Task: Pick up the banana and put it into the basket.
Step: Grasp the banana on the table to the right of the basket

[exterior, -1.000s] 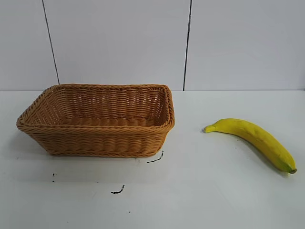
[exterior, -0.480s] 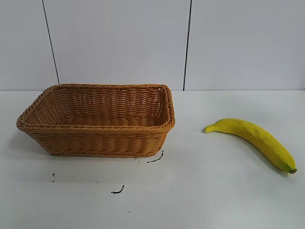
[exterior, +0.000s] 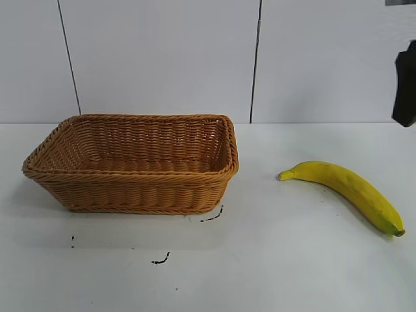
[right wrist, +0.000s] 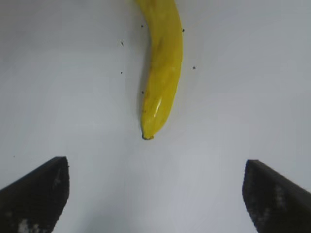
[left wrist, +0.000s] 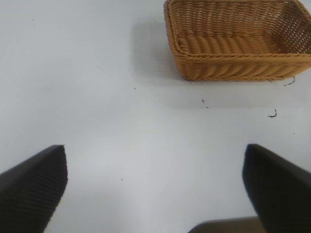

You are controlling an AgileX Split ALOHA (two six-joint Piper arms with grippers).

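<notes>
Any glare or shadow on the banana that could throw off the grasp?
Right wrist view: a pale sheen runs along the banana near its tip, with a faint shadow on one side and the outline clear. Exterior view: even light, a thin shadow under the banana, a soft one beside the basket; the right end effector is a dark shape at the edge.

There is one banana (exterior: 348, 190). It lies on the table to the right of the basket (exterior: 133, 162), well apart from it. There is one basket. It has nothing in it. There are a few small black marks (exterior: 160, 260) on the table just in front of the basket.
</notes>
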